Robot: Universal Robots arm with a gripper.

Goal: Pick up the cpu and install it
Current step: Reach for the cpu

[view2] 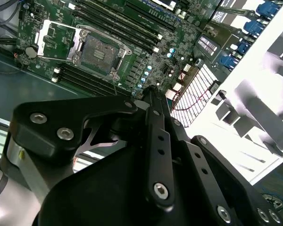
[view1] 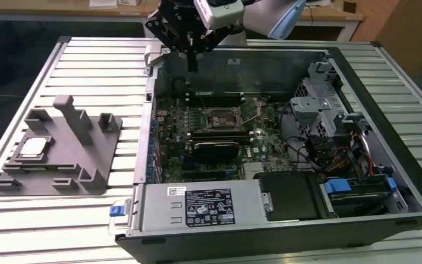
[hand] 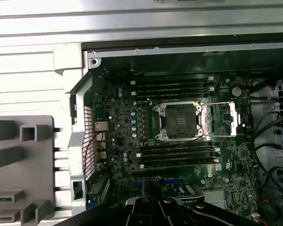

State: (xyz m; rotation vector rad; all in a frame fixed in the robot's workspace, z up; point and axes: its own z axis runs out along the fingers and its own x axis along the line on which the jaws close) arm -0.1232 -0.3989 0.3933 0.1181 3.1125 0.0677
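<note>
At the exterior view's left, the cpu (view1: 35, 147) lies flat, silver top up, in a recess of the grey fixture (view1: 86, 159) on the slatted tabletop (view1: 50, 231). The gripper (view1: 193, 68) hangs at upper centre over the open computer case's (view1: 306, 235) far wall, its fingers (view1: 193, 58) pressed together on nothing. The cpu sits well apart, down-left of them. Further right, the motherboard's socket (view1: 222, 118) looks bare.
</note>
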